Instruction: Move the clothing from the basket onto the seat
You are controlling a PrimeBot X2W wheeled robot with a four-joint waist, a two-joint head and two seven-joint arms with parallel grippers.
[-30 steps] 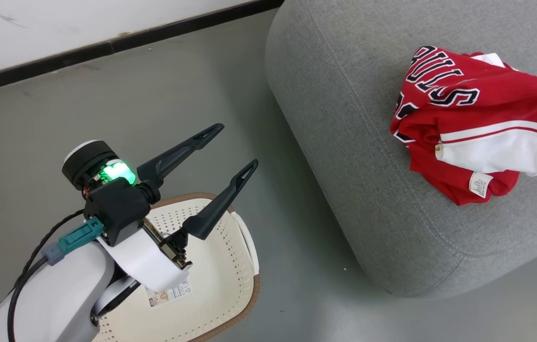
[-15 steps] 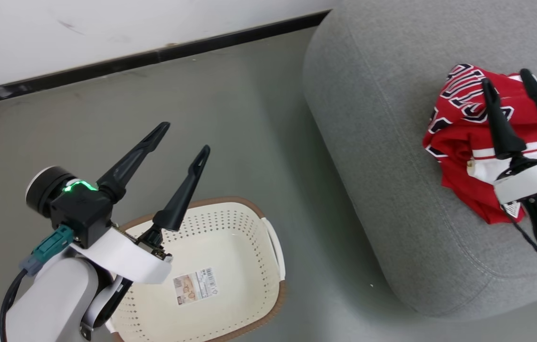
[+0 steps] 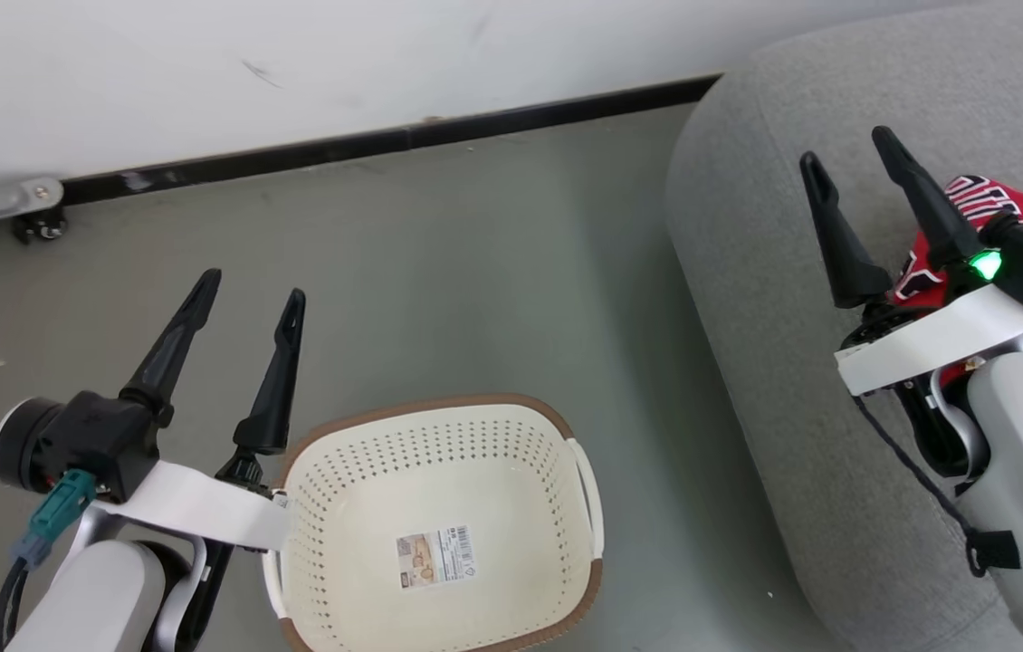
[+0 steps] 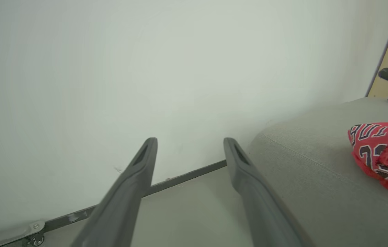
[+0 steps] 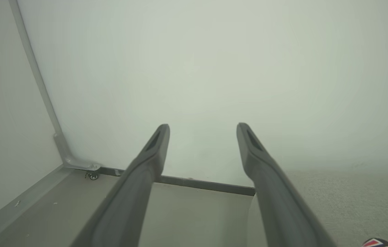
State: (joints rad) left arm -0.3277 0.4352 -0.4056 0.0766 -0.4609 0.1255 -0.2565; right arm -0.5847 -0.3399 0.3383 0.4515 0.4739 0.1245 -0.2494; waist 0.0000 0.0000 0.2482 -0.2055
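The cream basket (image 3: pixel 421 405) stands on the floor at the bottom middle of the head view, with just a paper label inside. To its left my left gripper (image 3: pixel 251 287) is open and holds nothing, fingers pointing at the wall. The red clothing (image 3: pixel 973 199) with black-white lettering lies on the grey seat (image 3: pixel 747 272), partly hidden behind my right gripper (image 3: pixel 846 149), which hangs open above the seat. The left wrist view has the open left gripper (image 4: pixel 190 140), the seat (image 4: pixel 317 171) and the clothing (image 4: pixel 386 154). In the right wrist view, the right gripper (image 5: pixel 203 126) is open over the seat (image 5: pixel 352 199).
A white wall with a black baseboard (image 3: pixel 385 143) runs along the back. A metal bracket on a small caster (image 3: pixel 23 213) sits at the wall on the left. Grey floor (image 3: pixel 475 272) lies between the basket and the seat.
The head camera has shifted. My left gripper has moved from over the basket to its left side. My right gripper has risen into view, off the clothing. Both stay open.
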